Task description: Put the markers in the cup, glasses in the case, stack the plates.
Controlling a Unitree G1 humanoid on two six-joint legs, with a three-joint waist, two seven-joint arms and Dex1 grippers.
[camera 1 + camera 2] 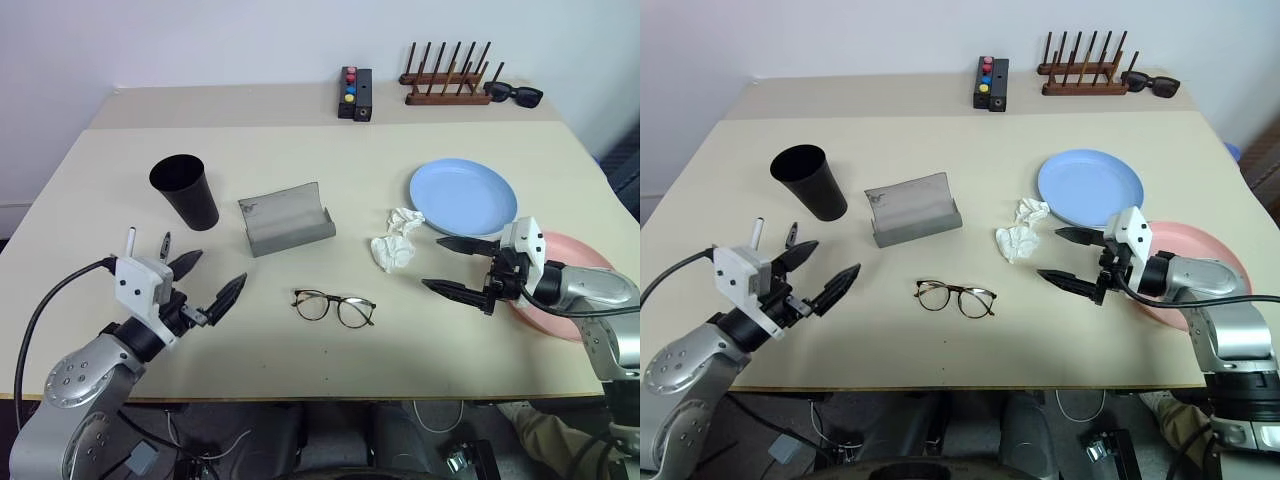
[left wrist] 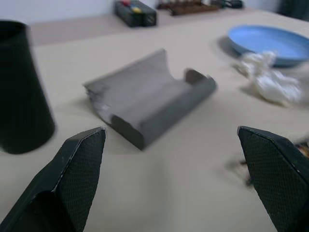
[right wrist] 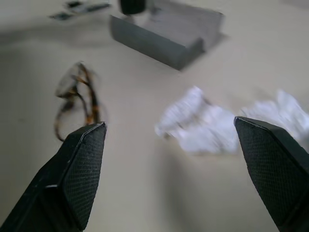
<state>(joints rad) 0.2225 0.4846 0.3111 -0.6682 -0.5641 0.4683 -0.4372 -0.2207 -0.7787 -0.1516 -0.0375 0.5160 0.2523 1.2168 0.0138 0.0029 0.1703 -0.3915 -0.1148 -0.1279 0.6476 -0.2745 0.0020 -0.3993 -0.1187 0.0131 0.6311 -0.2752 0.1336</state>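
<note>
The black cup (image 1: 185,190) stands upright at the left. To its right lies the grey case (image 1: 287,222), open. The glasses (image 1: 334,307) rest folded on the table in front of the case. The light blue plate (image 1: 463,196) sits at the right, and the pink plate (image 1: 570,262) lies nearer me, partly hidden by my right arm. Two thin markers (image 1: 131,240) lie just behind my left gripper (image 1: 222,266), which is open and empty, left of the glasses. My right gripper (image 1: 431,262) is open and empty, right of the glasses.
Crumpled white paper (image 1: 397,240) lies between the case and the blue plate. At the back stand a black box with coloured buttons (image 1: 355,92), a wooden peg rack (image 1: 447,78) and black sunglasses (image 1: 514,94). The table's front edge runs just below the grippers.
</note>
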